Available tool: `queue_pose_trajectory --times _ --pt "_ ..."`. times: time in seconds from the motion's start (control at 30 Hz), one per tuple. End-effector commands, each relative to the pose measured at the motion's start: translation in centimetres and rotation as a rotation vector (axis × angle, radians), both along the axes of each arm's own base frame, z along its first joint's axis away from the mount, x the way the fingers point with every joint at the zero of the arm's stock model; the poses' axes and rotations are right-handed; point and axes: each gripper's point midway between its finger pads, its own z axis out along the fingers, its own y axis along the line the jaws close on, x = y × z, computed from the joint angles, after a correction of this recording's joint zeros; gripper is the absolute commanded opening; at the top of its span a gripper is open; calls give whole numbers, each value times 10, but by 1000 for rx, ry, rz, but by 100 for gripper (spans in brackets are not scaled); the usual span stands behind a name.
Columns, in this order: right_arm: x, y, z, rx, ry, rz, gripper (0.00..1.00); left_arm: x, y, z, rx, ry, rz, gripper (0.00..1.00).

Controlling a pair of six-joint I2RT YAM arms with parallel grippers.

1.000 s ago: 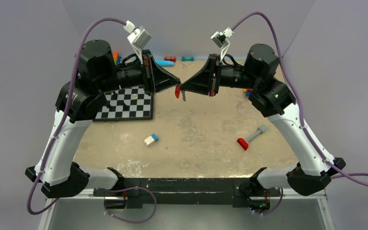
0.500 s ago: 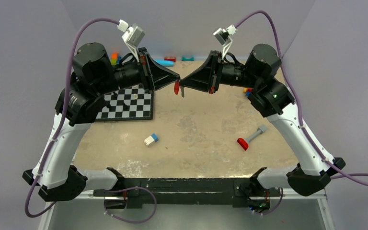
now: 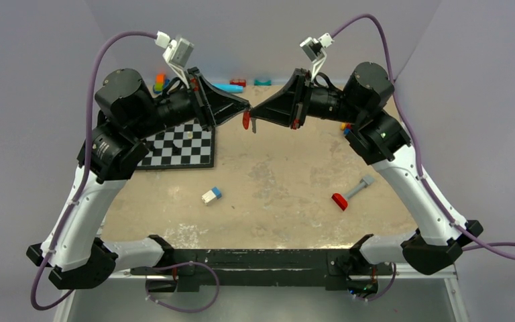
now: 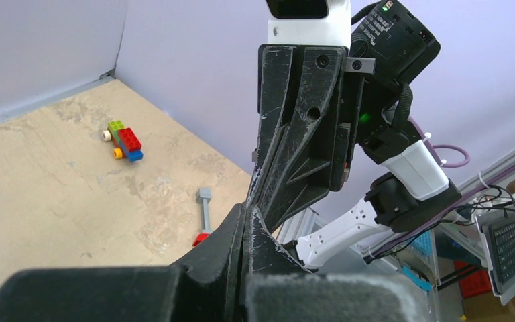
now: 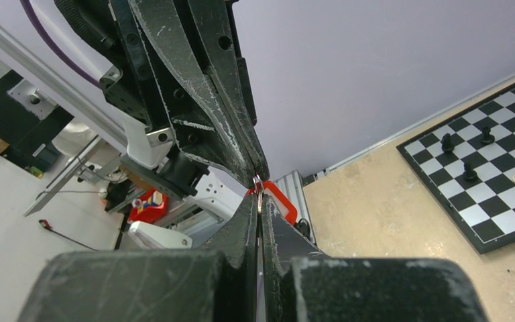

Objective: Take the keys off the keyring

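The ring [image 5: 258, 185] hangs in mid-air above the far middle of the table [image 3: 288, 181], caught exactly where your two claws meet tip to tip. A red key [image 3: 246, 121] dangles from it just under the left claw [image 3: 247, 106], and a grey key [image 3: 255, 128] just under the right claw [image 3: 255, 115]. Both claws are fully closed. In the right wrist view each appears to pinch the ring from its own side, though the metal is too small to show which coil or key shank sits in which grip. The ring lies dead ahead of both sets of fingers, so neither arm is nearer. The claws point at each other along a left-to-right line, both coming in nearly level. The keys hang downward, across that line. The next move likely turns on this: any pull apart runs along the shared axis, while the keys must slide around the ring. The chessboard [image 3: 178, 147] lies well apart, below the left arm.
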Motion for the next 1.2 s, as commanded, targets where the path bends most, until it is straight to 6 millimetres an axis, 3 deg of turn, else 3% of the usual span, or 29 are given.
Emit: queue_pose_trajectory --times 0.0,0.73,0.77,0.9,0.97,1.07,1.17 --pt "-3 -13 39 111 -107 -63 0 -3 3 -5 -3 31 19 0" --pt "-6 -16 49 165 -113 -67 0 3 10 1 -112 74 91 0" --pt "-5 -16 48 162 -110 -67 0 3 11 1 -109 74 93 3" --pt "-6 -16 43 151 -102 -67 0 1 14 1 -90 58 103 45" --pt "-6 -16 41 148 -100 -69 0 0 17 1 -77 44 113 58" --pt "-6 -16 37 135 -97 -72 0 -3 21 4 -61 23 117 69" --pt "-5 -17 32 112 -93 -79 0 -9 26 14 -43 -21 114 71"
